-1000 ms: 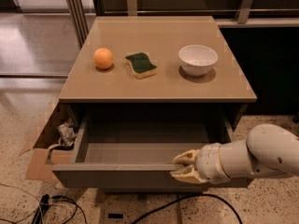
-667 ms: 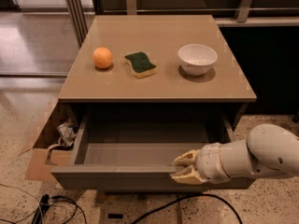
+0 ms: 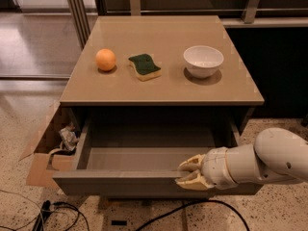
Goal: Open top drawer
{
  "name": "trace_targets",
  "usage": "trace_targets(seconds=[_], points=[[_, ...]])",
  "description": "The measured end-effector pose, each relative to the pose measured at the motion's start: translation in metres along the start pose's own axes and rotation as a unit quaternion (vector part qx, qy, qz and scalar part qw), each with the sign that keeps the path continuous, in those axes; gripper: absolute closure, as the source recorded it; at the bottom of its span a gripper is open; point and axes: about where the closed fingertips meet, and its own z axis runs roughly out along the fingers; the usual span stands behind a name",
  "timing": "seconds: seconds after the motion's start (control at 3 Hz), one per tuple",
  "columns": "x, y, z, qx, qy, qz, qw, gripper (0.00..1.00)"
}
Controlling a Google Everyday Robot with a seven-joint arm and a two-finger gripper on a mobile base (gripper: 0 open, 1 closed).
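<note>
top drawer (image 3: 120, 184) drawn no further out, tool (image 3: 186, 173) straddling its right front edge

No text, label, brand, number or sign can be read on any surface in view.

Cream-coloured two-finger gripper (image 3: 191, 173): at the top rim of the front panel of the pulled-out dark grey top drawer (image 3: 120, 183), toward the right end of that panel. One finger lies inside the panel and one outside, with the rim between them.
</note>
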Motion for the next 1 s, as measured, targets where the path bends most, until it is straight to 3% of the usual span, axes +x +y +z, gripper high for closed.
trace_targets(seconds=[0.67,1.0], points=[[0.0000,0.0000,0.0000,0.000,0.000,0.000,1.0000,0.04],[0.0000,0.0000,0.0000,0.000,0.000,0.000,1.0000,1.00]])
